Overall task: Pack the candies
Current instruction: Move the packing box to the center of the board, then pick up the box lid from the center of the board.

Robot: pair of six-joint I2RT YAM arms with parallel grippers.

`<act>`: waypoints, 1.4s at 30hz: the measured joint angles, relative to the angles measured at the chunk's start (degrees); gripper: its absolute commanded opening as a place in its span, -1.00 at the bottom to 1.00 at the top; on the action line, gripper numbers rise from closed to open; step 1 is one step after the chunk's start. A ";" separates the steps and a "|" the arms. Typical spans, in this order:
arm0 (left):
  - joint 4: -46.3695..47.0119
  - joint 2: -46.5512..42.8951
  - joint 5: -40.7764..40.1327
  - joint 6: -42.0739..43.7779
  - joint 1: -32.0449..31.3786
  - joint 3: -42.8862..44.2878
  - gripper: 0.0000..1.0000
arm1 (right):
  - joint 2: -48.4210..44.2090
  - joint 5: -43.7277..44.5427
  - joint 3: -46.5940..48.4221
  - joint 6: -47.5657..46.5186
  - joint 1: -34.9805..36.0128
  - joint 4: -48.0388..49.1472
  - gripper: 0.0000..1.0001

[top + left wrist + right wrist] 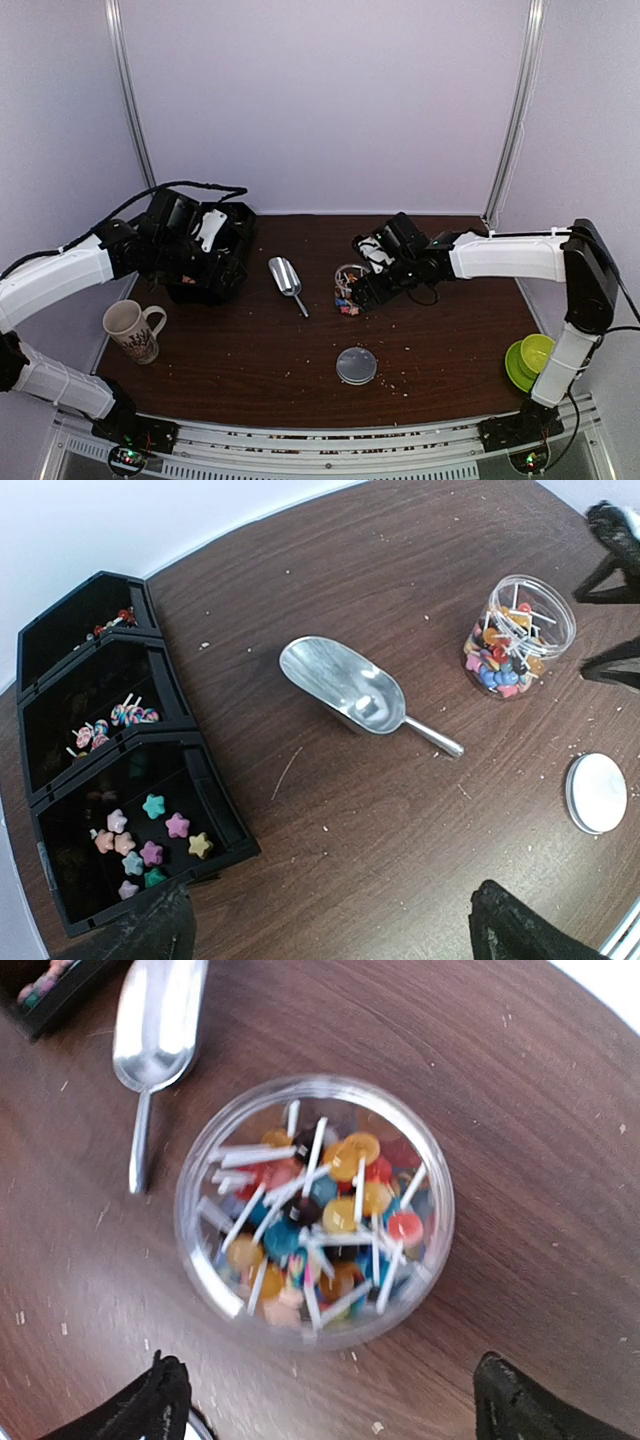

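While the L gripper point(335, 925) is held above the table point(250, 350) w/ fingers spread wide and nothing between them, the R gripper point(325, 1405) is also seen released. Its two fingertips are apart just short of a clear jar point(315, 1210); contact w/ it cannot be told. Candies point(330, 1210) are piled in that open jar: round sweets on white sticks, in red, yellow, orange and blue. More are found in a black 3-compartment tray point(220, 815) at the left rear of the table. Star-shaped ones point(150, 840) in pink, teal, purple and yellow are seen in the compartment nearest the L wrist cam, striped lollipops point(125, 715) in the middle one, and a few small items in the far one, too dim to be made out. A metal scoop point(345, 690) is laid empty between tray and jar, handle toward the near edge. A round lid point(597, 792) is set flat on the table, near the jar but apart from it. A mug point(130, 330) is stood at near left, green dishes point(520, 365) at near right.
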 measured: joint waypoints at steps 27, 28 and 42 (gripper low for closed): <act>3.41 -2.78 0.92 -1.95 2.71 -1.70 0.96 | -36.00 5.97 -29.07 -2.99 6.69 9.81 0.99; 3.61 -2.78 1.18 -2.23 3.19 -1.73 0.96 | -34.64 5.01 -28.96 -3.74 7.61 9.75 0.99; 4.26 -4.72 2.12 -2.78 9.97 -1.73 0.96 | -18.71 2.64 -19.67 -4.68 16.09 5.18 0.99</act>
